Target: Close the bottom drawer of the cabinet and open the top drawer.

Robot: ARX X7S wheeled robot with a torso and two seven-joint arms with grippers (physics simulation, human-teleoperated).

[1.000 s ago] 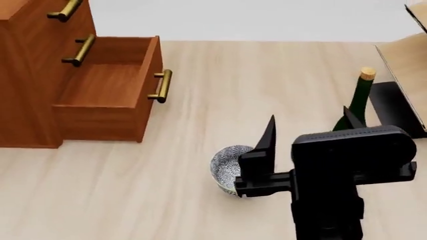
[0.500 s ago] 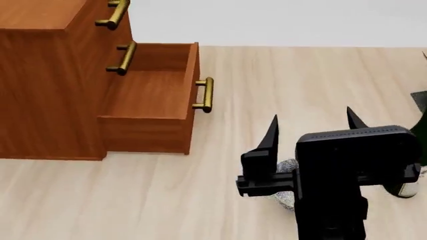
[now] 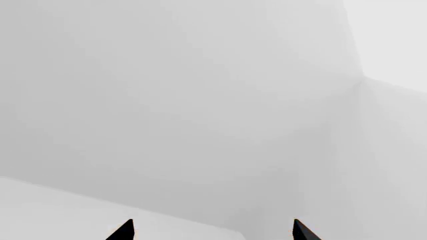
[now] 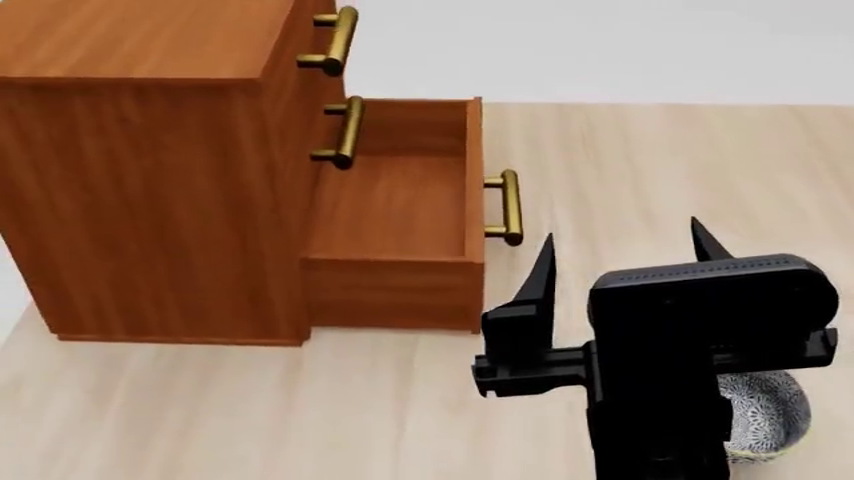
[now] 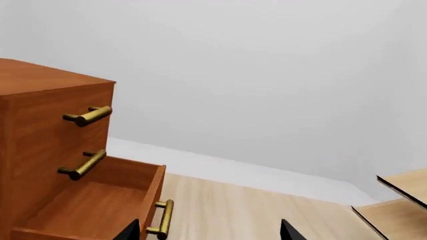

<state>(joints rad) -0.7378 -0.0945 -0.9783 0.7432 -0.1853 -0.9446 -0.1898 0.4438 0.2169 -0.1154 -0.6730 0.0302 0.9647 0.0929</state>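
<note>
The reddish-brown cabinet [image 4: 147,180] stands at the left of the head view. Its bottom drawer [image 4: 394,210] is pulled far out, empty, with its brass handle [image 4: 507,207] facing right. The top drawer [image 4: 299,30] is shut flush, and so is the middle one. My right gripper [image 4: 622,245] hangs open to the right of the bottom drawer's handle, apart from it and holding nothing. The right wrist view shows the cabinet [image 5: 40,95], the open bottom drawer [image 5: 87,200] and my right gripper [image 5: 210,232]. My left gripper [image 3: 212,232] is open and faces only a blank grey wall.
A blue-patterned bowl [image 4: 771,415] sits on the pale wood floor at the lower right, partly behind my right arm. A pale wooden rack [image 5: 400,200] shows at the edge of the right wrist view. A grey wall runs behind the cabinet.
The head view has swung left: the cabinet now fills more of the picture, the bowl has slid to the lower right, and the bottle has left view. The bottom drawer stays open.
</note>
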